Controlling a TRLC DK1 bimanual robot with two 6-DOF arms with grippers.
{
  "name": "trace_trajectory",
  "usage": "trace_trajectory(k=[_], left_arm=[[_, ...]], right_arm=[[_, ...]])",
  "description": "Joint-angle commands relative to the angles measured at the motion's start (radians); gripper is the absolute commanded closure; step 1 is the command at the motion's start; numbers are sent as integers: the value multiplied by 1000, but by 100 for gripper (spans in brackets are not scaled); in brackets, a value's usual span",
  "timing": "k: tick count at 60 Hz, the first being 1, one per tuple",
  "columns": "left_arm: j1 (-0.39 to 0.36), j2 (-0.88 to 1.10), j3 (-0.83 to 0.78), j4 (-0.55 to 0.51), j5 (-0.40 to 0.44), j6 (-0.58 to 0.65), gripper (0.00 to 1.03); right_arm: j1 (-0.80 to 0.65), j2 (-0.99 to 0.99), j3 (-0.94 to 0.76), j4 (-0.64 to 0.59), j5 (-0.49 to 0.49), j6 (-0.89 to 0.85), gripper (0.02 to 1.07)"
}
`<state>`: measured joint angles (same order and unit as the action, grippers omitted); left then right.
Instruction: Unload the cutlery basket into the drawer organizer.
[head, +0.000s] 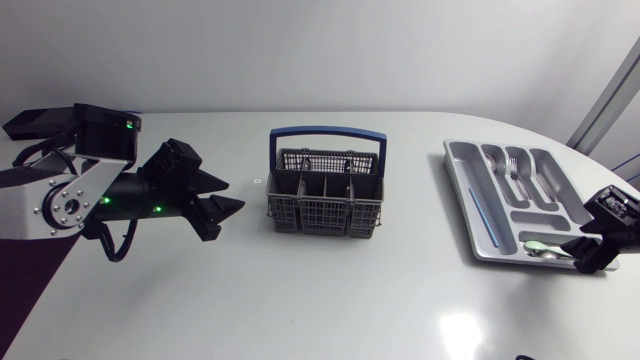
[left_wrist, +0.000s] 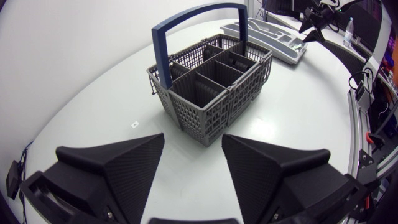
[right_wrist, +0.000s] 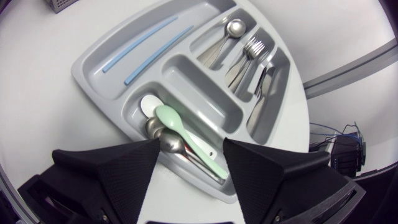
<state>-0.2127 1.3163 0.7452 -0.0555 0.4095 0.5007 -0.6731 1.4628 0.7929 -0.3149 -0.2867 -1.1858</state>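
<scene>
Above the organizer (right_wrist: 204, 87), right fingers (right_wrist: 121, 171) stand apart; facing the basket (left_wrist: 214, 102), left fingers (left_wrist: 127, 168) too.

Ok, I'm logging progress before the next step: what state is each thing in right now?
Basket: upright, compartments look empty.
Organizer: lying flat, several compartments filled.
Left gripper: open, empty, facing the basket.
Right gripper: open, empty, above the green spoon in the organizer.
</scene>
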Motion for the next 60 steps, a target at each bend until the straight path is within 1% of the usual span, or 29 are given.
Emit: trace_trajectory(k=[1, 8, 13, 21, 27, 32, 36, 46, 60], left_arm=[[1, 21, 20, -6, -5, -2, 38], [3, 58, 46, -6, -5, -7, 38], [7, 97, 75, -7, -3, -17, 38], [7, 166, 118, -6, -1, -27, 38], [22, 227, 163, -7, 8, -37, 37], [36, 270, 197, -12, 17, -40, 37], [53, 319, 232, -20, 26, -40, 38], [59, 405, 293, -21, 35, -44, 38], [36, 478, 347, -27, 63, -54, 38]], right_arm=[[33, -85, -18, -26, 1, 31, 11], [119, -174, -29, -58, 3, 121, 10], [224, -199, -32, -79, 17, 222, 10], [429, -190, -21, -70, 55, 410, 10], [555, -122, 26, -41, 64, 549, 10], [615, -55, 80, -27, 63, 627, 10], [669, 36, 140, -16, 60, 698, 10], [756, 185, 243, 31, 55, 807, 10], [846, 318, 384, 31, 55, 911, 10]])
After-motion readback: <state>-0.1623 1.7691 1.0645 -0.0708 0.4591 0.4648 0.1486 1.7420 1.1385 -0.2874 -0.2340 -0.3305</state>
